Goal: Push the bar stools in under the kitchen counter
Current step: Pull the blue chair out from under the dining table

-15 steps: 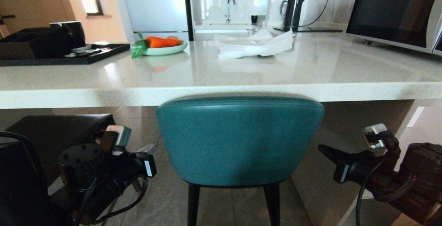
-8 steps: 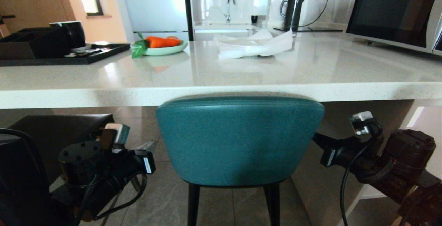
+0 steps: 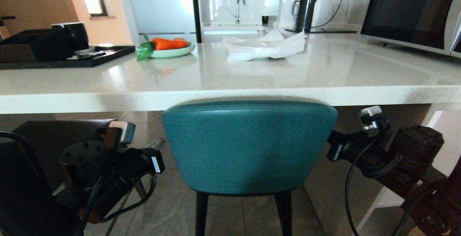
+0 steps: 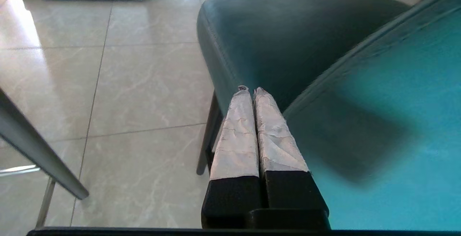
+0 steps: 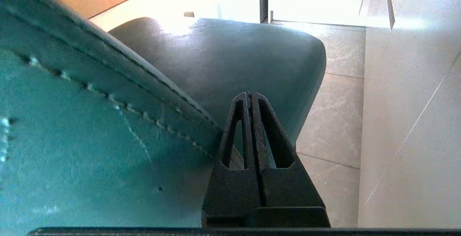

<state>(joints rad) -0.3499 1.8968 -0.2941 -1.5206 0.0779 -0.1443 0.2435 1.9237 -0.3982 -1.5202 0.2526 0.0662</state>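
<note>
My left gripper (image 4: 251, 91) has its fingers pressed together on nothing, just beside the 9 o'clock edge of the teal stool (image 3: 248, 146) back. The grey stool (image 3: 54, 131) sits behind it, at 8 o'clock in the head view. The teal stool stands in the middle, its back just below the counter (image 3: 230, 99) edge. My right gripper (image 5: 250, 95) is also closed and empty, at the 3 o'clock side of the stool back. I can read no writing.
</note>
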